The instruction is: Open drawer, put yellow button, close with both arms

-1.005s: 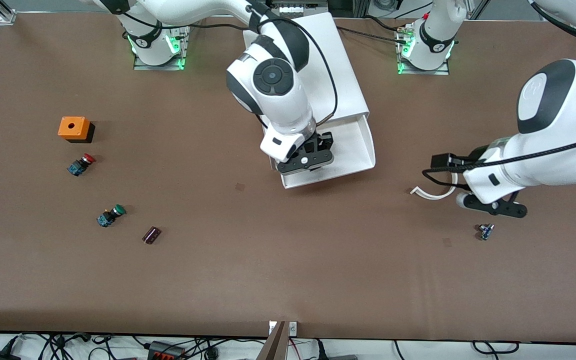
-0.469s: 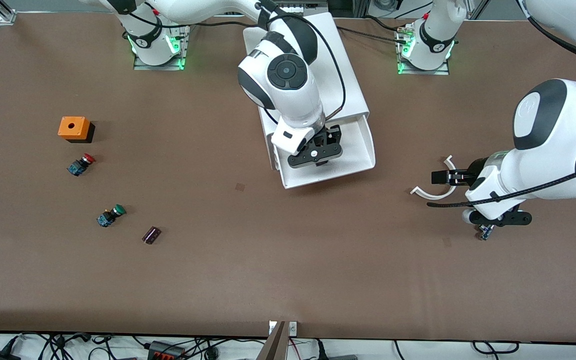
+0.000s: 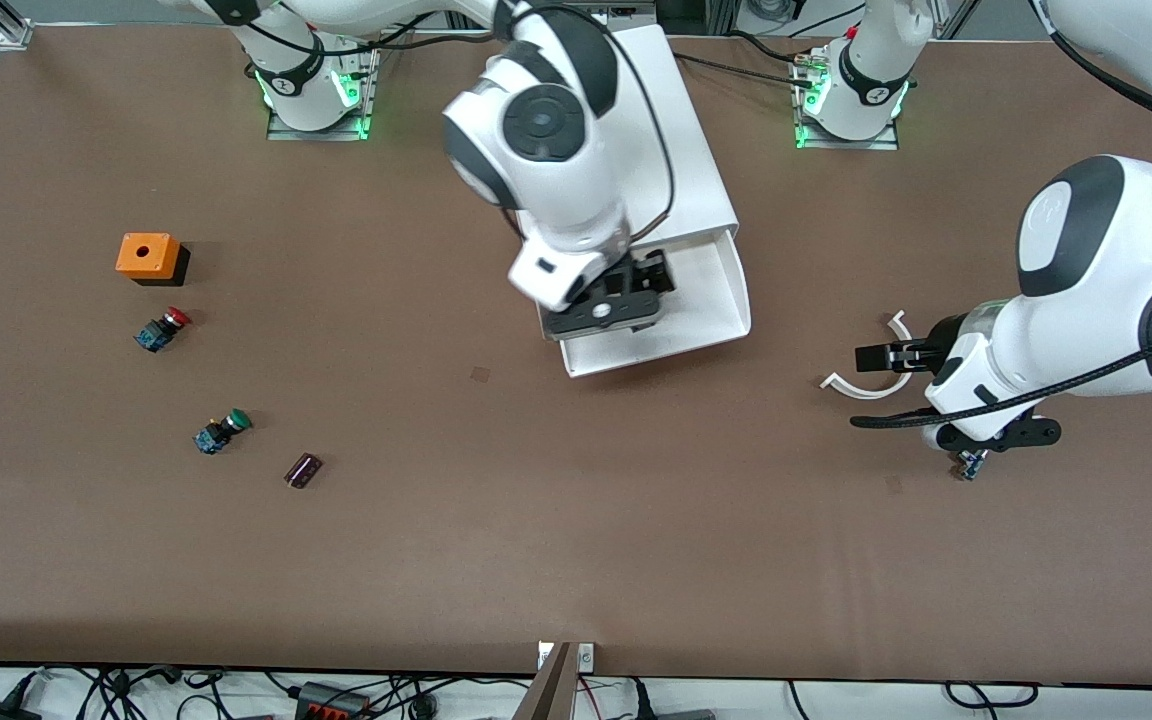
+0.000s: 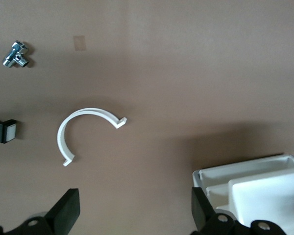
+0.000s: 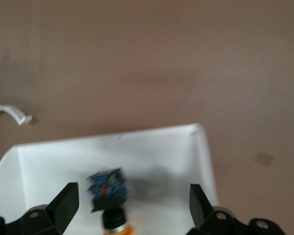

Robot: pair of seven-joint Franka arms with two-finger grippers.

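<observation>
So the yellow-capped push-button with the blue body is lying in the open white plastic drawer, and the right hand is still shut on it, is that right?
Not quite: the yellow-capped push-button does lie in the open white plastic drawer, but the right hand is open, its fingers spread apart and clear of it, as the right wrist view shows.

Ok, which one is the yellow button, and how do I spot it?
Find the big white cabinet in the middle of the table; its drawer is pulled open. The yellow button lies in that drawer, under the right gripper. The red button and green button lie on the table.
</observation>
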